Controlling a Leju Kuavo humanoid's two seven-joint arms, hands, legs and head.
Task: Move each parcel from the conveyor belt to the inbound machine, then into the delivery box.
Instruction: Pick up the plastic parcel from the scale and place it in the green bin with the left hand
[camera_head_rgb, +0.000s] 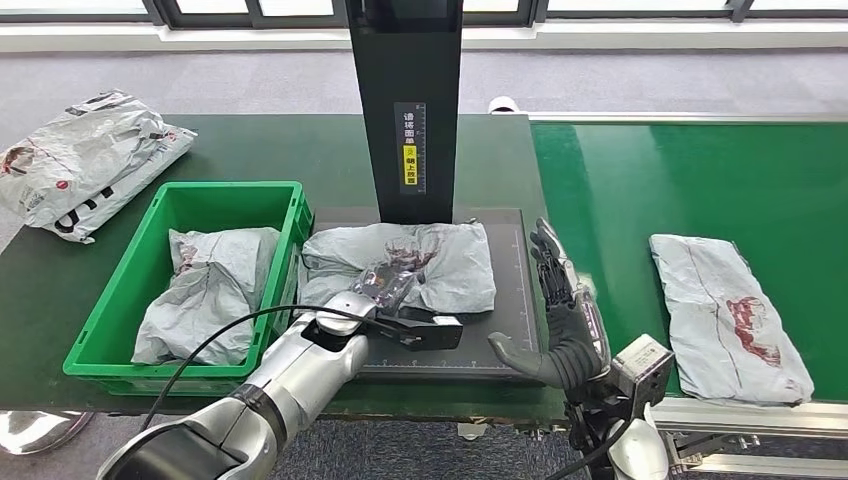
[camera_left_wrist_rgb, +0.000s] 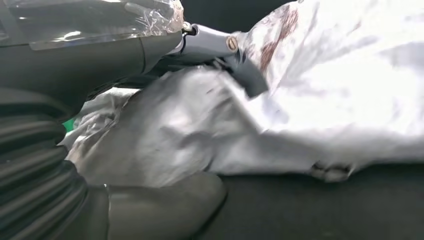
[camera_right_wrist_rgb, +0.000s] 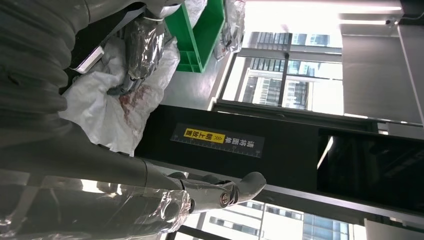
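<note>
While the grey parcel lies on the inbound machine's black platform:
Parcel axis: long side runs 9 to 3 o'clock, below the black column.
Left hand: on the parcel's near edge, fingers over it and thumb beneath, apparently gripping.
Delivery box: green, at 9 o'clock from the parcel, just beside, already holding a parcel.
Right hand: at 4 o'clock, fingers spread, holding nothing.
Nearer hand: left.
Conveyor belt: another parcel at 3 o'clock.
</note>
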